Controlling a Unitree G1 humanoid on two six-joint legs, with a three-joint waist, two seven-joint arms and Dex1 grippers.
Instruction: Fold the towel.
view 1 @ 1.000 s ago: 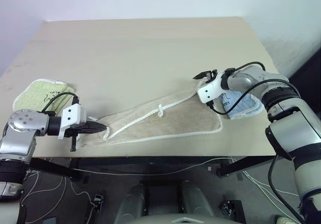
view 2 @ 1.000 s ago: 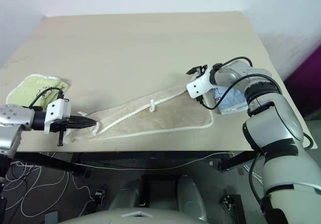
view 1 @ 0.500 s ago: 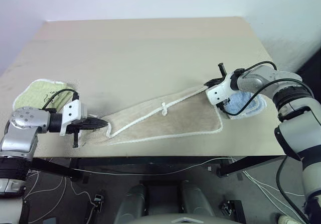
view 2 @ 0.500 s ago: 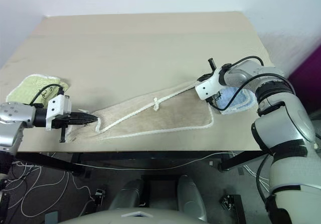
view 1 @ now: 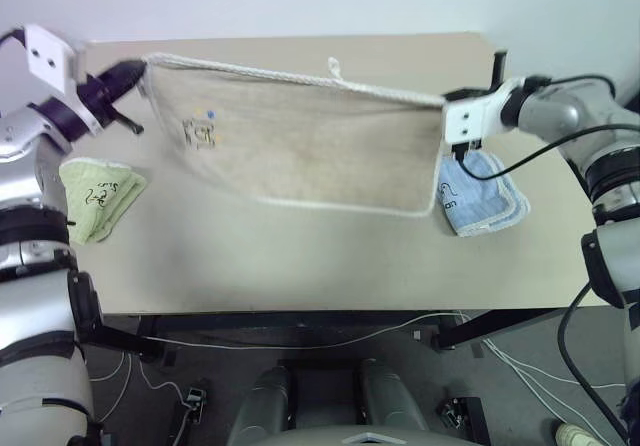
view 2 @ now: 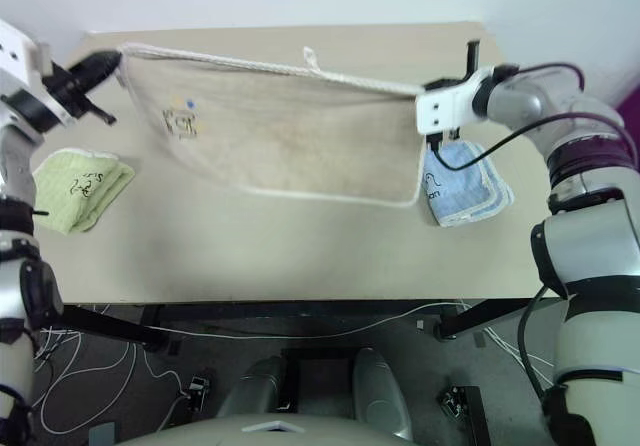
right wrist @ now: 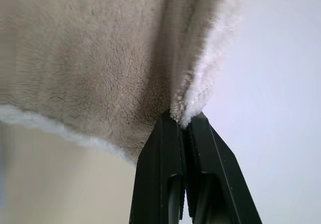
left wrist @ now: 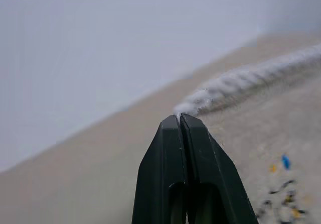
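Observation:
The beige towel [view 1: 300,141] hangs stretched in the air above the table, its white corded top edge taut between my two grippers. A small white loop [view 1: 333,64] sticks up from that edge, and a dark emblem [view 1: 198,134] shows near the left end. My left gripper [view 1: 135,69] is shut on the towel's upper left corner [left wrist: 193,105]. On the right, my right gripper [view 1: 447,99] is shut on the upper right corner [right wrist: 193,103]. The towel's lower edge hangs free over the tabletop.
A folded yellow-green towel [view 1: 95,196] lies on the table [view 1: 300,256] at the left, below my left arm. A folded light blue towel [view 1: 482,196] lies at the right, partly behind the hanging towel's right end. The table's front edge runs just below.
Both grippers rose and moved apart, lifting the towel off the table and stretching it out flat in the air. The right gripper closed on its corner during this time.

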